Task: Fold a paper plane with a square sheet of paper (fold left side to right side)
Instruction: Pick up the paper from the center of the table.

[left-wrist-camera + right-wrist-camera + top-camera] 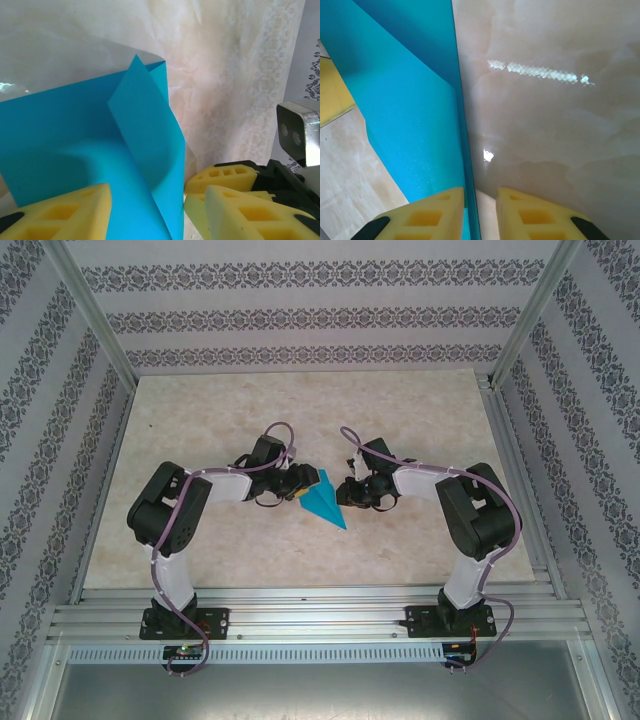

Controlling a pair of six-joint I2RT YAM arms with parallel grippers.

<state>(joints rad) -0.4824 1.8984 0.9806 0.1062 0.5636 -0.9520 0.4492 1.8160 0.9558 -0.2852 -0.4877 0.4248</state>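
The cyan-blue sheet of paper [325,502] lies mid-table, creased into a pointed dart shape like a paper plane, its tip towards the near right. My left gripper [300,488] sits at its left edge. In the left wrist view a folded flap [145,130] stands up from the paper, and my left gripper [159,192] is open with the paper between its yellow fingers [65,212]. My right gripper [347,490] is at the paper's right edge. There the paper's upright edge [462,125] passes between the fingers of my right gripper [481,192], against the left pad, with a narrow gap to the right pad.
The beige marbled tabletop [420,420] is walled by patterned panels and metal rails [320,615] along the near edge. In the left wrist view the right gripper's yellow fingers [222,177] and its wrist camera [299,131] sit close beside my left fingers.
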